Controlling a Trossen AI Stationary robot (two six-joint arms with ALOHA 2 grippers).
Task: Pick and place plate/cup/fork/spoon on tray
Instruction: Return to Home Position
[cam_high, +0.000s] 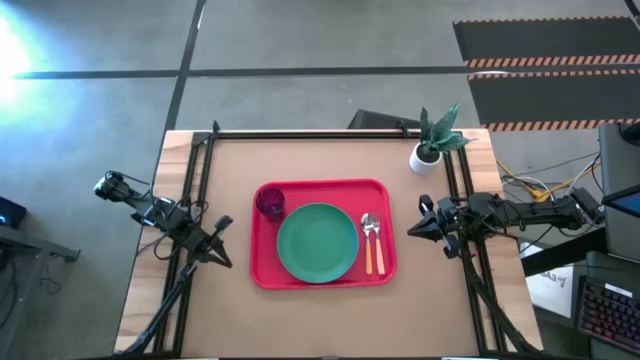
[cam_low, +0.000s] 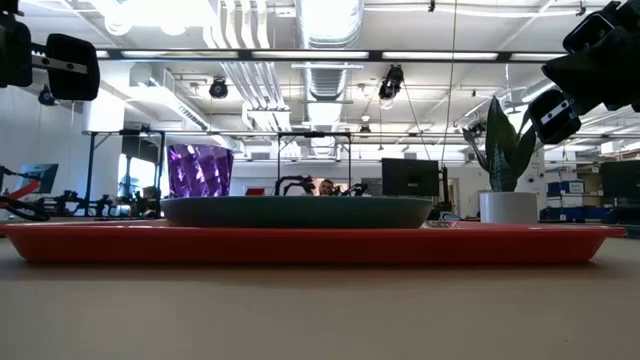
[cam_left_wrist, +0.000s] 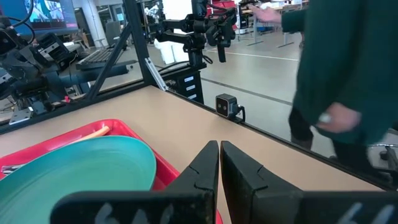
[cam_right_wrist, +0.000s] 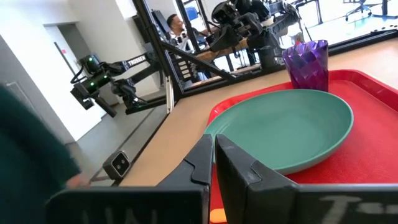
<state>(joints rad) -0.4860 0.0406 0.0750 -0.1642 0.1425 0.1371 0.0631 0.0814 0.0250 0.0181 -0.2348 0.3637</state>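
High view shows you the plate (cam_high: 318, 243), cup (cam_high: 270, 203), fork (cam_high: 379, 245) and spoon (cam_high: 368, 243) on the tray (cam_high: 262, 272); left gripper (cam_high: 226, 244) and right gripper (cam_high: 416, 223) flank it, closed, empty.

1. The scene is bright and evenly lit; ceiling lights (cam_low: 150, 12) in the low view burn nearly white.
2. Glare whitens the floor (cam_high: 20, 45) at the overhead view's left edge.
3. Shadows on the table (cam_high: 320, 160) are soft and faint.
4. In both wrist views a person in dark green (cam_left_wrist: 348, 74) is smeared by motion blur.
5. The near table surface in the low view is out of focus.
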